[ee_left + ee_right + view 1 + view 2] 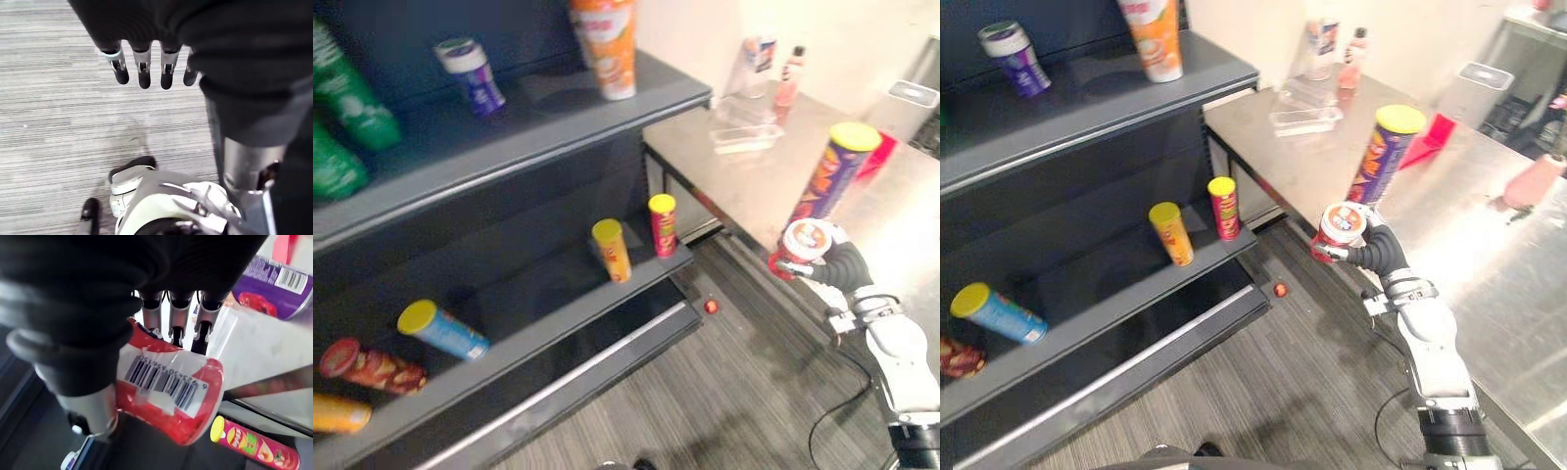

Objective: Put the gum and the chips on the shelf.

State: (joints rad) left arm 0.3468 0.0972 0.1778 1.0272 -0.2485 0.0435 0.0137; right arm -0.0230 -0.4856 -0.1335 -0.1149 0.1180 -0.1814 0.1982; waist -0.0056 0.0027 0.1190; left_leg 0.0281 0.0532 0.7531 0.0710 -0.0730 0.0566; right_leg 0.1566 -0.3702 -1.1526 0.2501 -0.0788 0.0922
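Observation:
A small red gum tub (803,245) with a white printed lid is in my right hand (843,265), whose fingers curl round it; its barcode label (168,382) faces the wrist camera. The hand holds it in the air off the steel table's (744,196) front edge, above the floor. Just behind it a tall purple chips can (830,176) with a yellow lid stands upright on the table. The dark grey shelf unit (558,127) is to the left. My left hand (142,68) hangs over the grey floor with straight fingers, holding nothing.
The top shelf carries an orange can (605,44), a purple-labelled jar (470,73) and green bottles (347,103). Lower shelf: two upright yellow-lidded cans (612,250) (663,223) and several more upright cans (445,331). A red bit (711,305) lies on the floor. A clear tray (744,137) sits far back.

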